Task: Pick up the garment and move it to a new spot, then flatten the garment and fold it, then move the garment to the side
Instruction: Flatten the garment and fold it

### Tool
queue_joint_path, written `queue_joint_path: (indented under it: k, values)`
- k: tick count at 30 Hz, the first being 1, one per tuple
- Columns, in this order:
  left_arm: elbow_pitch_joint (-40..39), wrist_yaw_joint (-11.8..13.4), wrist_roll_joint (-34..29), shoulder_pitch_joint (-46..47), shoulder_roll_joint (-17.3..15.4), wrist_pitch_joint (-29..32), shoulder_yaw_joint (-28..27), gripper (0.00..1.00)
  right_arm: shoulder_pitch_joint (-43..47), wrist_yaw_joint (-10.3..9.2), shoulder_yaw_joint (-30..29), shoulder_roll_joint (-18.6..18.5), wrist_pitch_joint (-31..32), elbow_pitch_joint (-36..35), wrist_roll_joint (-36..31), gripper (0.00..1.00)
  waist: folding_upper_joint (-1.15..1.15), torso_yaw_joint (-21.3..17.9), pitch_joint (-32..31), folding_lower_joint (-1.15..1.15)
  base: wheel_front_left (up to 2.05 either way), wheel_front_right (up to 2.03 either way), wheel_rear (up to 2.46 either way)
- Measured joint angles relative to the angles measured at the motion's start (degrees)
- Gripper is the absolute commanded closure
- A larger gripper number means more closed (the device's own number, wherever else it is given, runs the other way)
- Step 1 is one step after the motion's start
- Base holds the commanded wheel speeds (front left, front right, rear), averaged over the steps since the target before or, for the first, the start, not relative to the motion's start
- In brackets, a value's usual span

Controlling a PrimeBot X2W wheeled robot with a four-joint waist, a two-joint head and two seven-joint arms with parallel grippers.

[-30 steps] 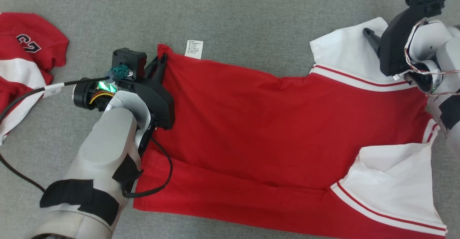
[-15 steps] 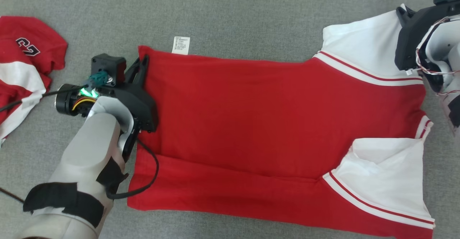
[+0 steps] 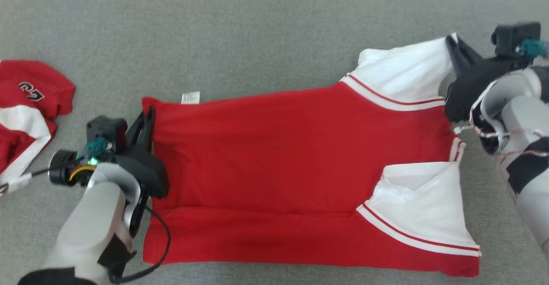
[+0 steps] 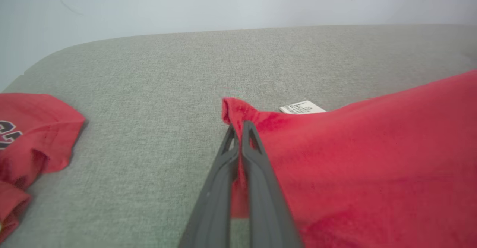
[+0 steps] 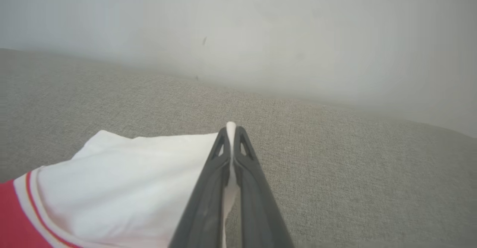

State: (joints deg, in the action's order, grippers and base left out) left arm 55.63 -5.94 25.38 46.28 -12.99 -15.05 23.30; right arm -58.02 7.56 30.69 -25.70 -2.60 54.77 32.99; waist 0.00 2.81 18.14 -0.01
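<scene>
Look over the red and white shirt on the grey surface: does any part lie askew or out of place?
Yes. The near white sleeve lies folded back over the shirt, creased, not flat; a care label pokes out past the shirt's far edge.

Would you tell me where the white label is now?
In the head view the label lies at the far edge of the shirt, left side, right of the left pincer.

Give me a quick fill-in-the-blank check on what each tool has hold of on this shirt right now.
The left tool is shut on a ____ corner of the garment.
The right tool is shut on its ____ sleeve.
The small label lies nearer the ____ tool.
Missing words: red; white; left.
</scene>
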Motion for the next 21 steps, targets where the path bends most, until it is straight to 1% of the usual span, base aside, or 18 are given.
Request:
queue_joint_path:
  k: [5,8,13,20,21]
  values:
    - [-5.2,1.2,-0.7,-6.2,-0.6,0.0,-2.7,1.0,7.0,0.0,0.4,-0.5,-2.1,-4.8,3.2,1.0,0.0,-1.5,-2.6,0.0,0.0,0.0,0.0]
    - [-7.6,1.5,-1.7,-9.9,-0.8,0.0,-3.8,1.0,11.7,0.0,0.2,-0.8,-2.0,-8.5,6.4,1.0,0.0,-2.3,-4.2,0.0,0.0,0.0,0.0]
    - [-10.4,1.7,-2.7,-15.4,-0.6,0.0,-6.4,1.0,18.3,0.0,-0.5,-2.2,-2.4,-14.2,8.1,1.0,0.0,-3.3,-6.6,0.0,0.0,0.0,0.0]
    - [-14.3,2.0,-4.3,-22.5,0.6,0.0,-10.6,1.0,27.8,0.0,-4.0,-1.6,-3.1,-19.9,9.6,1.0,-0.01,-4.4,-9.9,0.0,0.0,0.0,0.0]
    - [-14.3,2.0,-4.3,-22.5,0.6,0.0,-10.6,1.0,27.8,0.0,-4.0,-1.6,-3.1,-19.9,9.6,1.0,-0.01,-4.4,-9.9,0.0,0.0,0.0,0.0]
